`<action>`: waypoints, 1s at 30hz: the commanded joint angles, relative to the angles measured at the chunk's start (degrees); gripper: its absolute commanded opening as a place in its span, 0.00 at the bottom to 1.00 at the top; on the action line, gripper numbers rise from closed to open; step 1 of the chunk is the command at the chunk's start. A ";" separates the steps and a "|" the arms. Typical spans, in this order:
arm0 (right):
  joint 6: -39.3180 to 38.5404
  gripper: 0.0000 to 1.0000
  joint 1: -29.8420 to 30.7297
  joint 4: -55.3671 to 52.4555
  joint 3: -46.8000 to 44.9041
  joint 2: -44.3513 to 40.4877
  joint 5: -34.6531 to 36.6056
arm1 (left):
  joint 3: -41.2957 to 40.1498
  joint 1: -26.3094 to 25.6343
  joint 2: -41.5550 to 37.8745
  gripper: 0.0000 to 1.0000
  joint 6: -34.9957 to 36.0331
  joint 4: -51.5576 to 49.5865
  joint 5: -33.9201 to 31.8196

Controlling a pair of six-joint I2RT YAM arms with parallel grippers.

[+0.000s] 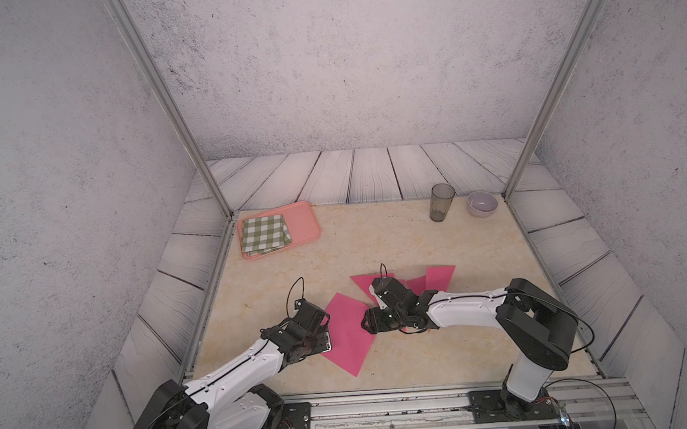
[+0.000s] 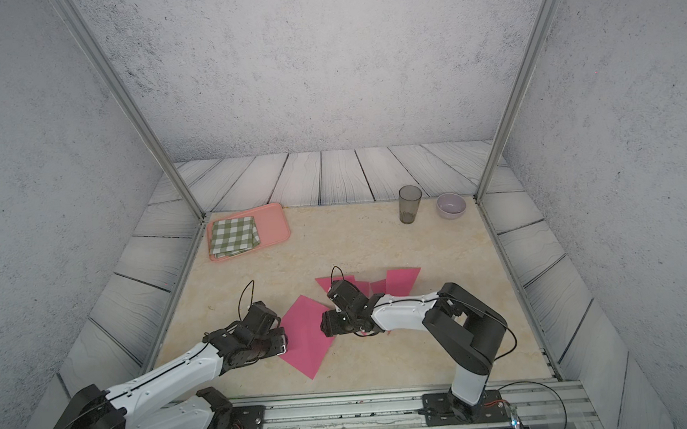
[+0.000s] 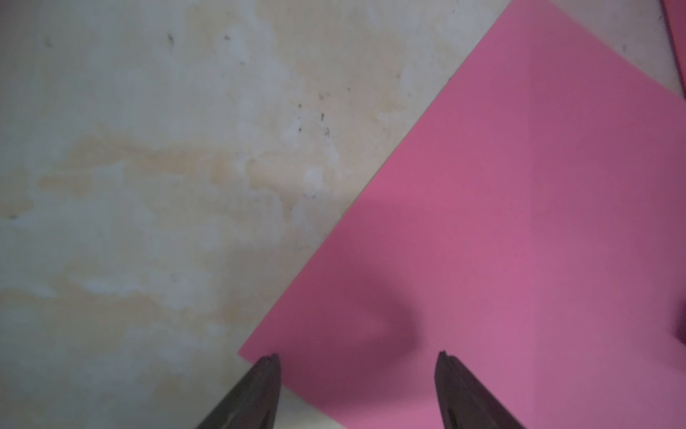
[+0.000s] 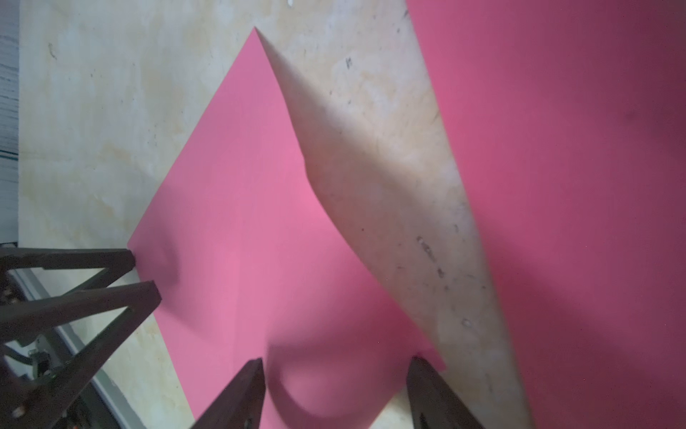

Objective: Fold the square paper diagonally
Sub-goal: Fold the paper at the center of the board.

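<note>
Your pink square paper (image 1: 347,331) lies on the desk (image 1: 417,239), turned like a diamond, its right side bent up. Your left tool (image 3: 358,358), jaws spread, sits over its 9 o'clock corner. Your right tool (image 4: 337,362), also spread, sits over the 3 o'clock corner, likely staged to bring opposite corners together.

Both top views look down from high above the near edge over the whole table (image 1: 376,238); each wrist view looks closely down on the pink paper (image 3: 519,223), which all four share.
</note>
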 commanded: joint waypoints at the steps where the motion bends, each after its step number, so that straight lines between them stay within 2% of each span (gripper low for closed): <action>1: 1.06 0.69 0.06 -9.51 -0.32 -3.62 8.05 | -1.80 0.36 0.32 0.72 -0.59 -1.80 1.59; 5: 0.61 0.71 -0.03 -11.62 -0.14 -3.60 9.88 | -2.33 0.37 -1.24 0.72 -1.23 -1.95 0.56; 9: -1.11 0.71 -0.37 -8.79 0.85 -0.36 5.98 | -2.54 0.37 -1.41 0.72 -1.22 -1.83 0.99; 14: -0.59 0.71 -0.83 -7.59 2.06 2.39 5.56 | -2.06 0.37 -0.65 0.72 -0.80 -2.05 1.46; 30: -0.57 0.66 -1.44 5.17 -1.66 6.47 -7.45 | -1.56 0.37 1.40 0.72 0.14 -0.99 1.71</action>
